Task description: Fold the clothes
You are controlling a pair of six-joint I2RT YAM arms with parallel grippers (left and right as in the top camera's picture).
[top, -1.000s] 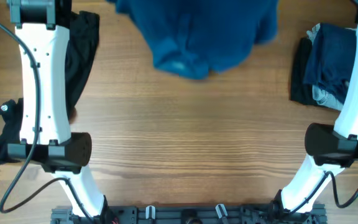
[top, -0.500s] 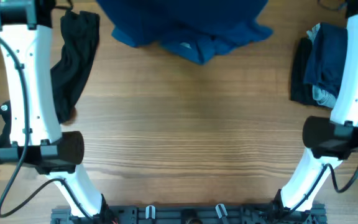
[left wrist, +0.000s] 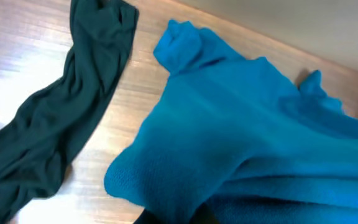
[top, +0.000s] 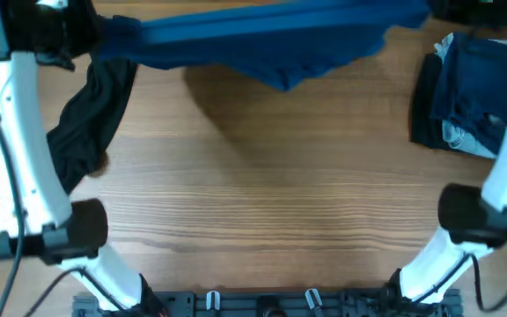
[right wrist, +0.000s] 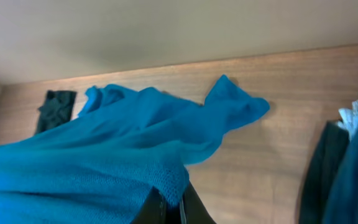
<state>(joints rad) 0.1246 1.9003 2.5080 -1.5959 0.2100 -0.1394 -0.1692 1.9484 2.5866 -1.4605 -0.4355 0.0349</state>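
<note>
Overhead, the blue knit garment point(top: 262, 31) has changed shape within the last second. A second ago it was hanging in the air above the wooden counter point(top: 271, 194), held up by both end effectors. Now it is drawn out into a long band running left to right between the two arms. It is lifted along the far edge, and only a loose fold sags from its middle towards the wood.

The left end effector point(left wrist: 173, 216) is almost buried under the cloth in its own wrist view. Since the band is taut on that side, it is judged to be clamped on the garment's left end. The right end effector point(right wrist: 166, 208) has its fingers pressed together on a gathered edge of the same cloth, which streams away from them.

For the task, this reads as the spreading step: the garment is opened out so it can be laid flat before any fold is made. No fold is visible yet.

Its long axis lies across the counter, parallel to the far edge, with one end towards each arm. Which end is collar or hem cannot be told.

A limp black garment point(top: 86, 132) lies on the left, and a folded stack of dark blue and black clothes point(top: 465, 88) sits on the right, both apart from the blue one.
</note>
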